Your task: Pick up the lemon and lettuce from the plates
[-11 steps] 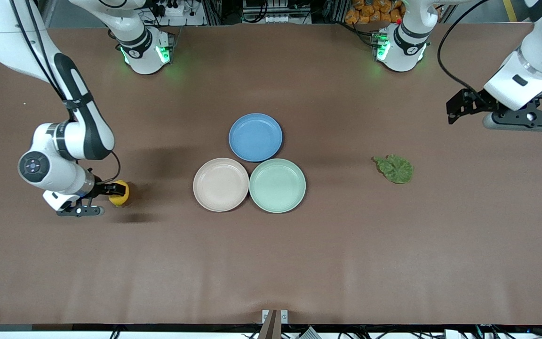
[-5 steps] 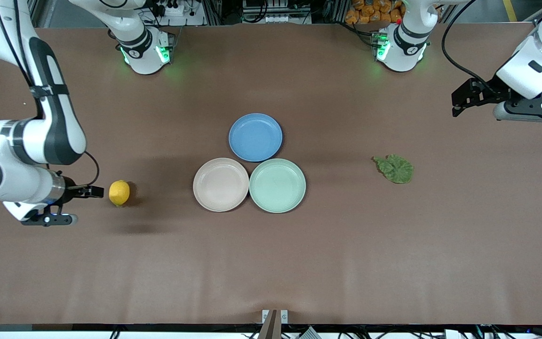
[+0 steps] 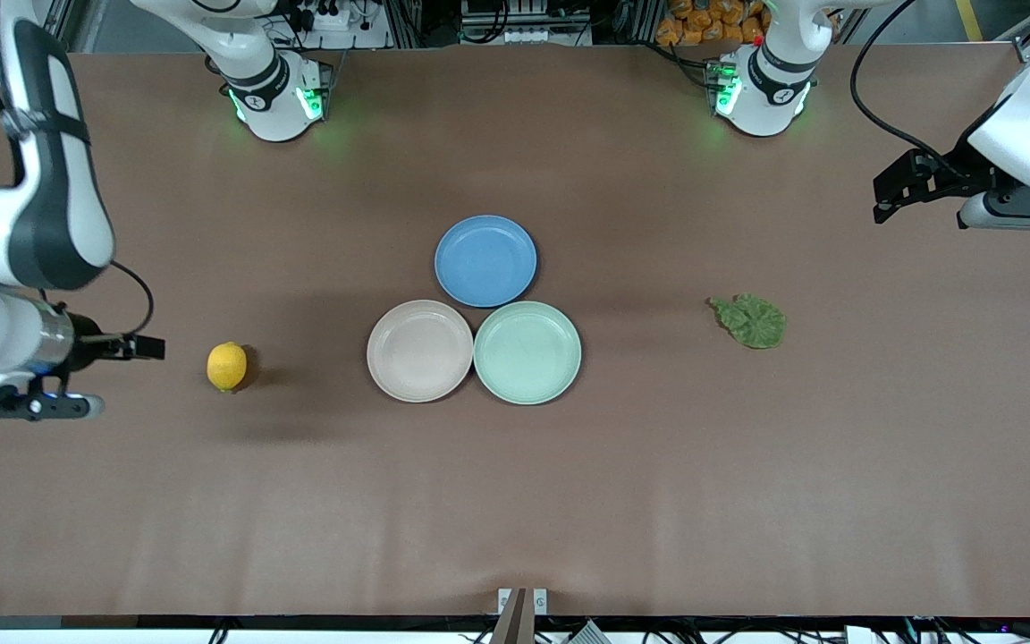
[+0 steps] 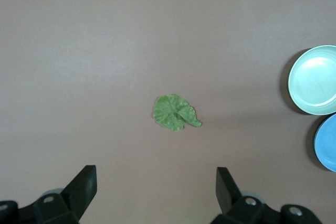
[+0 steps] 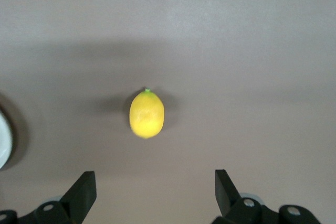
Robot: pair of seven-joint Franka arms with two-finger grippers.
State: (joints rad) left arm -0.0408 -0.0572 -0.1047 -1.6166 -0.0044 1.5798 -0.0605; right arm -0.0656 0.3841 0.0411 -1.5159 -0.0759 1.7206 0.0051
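The yellow lemon [image 3: 226,366] lies on the bare table toward the right arm's end; it also shows in the right wrist view [image 5: 146,114]. The green lettuce [image 3: 751,320] lies on the table toward the left arm's end, and in the left wrist view [image 4: 175,113]. The beige-pink plate [image 3: 419,350] and the mint green plate [image 3: 527,351] sit side by side mid-table, both empty. My right gripper [image 3: 145,347] is open and empty, raised beside the lemon at the table's end. My left gripper [image 3: 892,190] is open and empty, raised over the table's other end.
A blue plate [image 3: 485,260], empty, sits just farther from the front camera than the two plates and touches them. The mint plate [image 4: 314,79] and blue plate [image 4: 327,142] show at the edge of the left wrist view.
My right gripper has let go of the lemon and drawn away from it toward the table's end, rising. My left gripper has drifted a little farther outward. The lemon and lettuce stay put.
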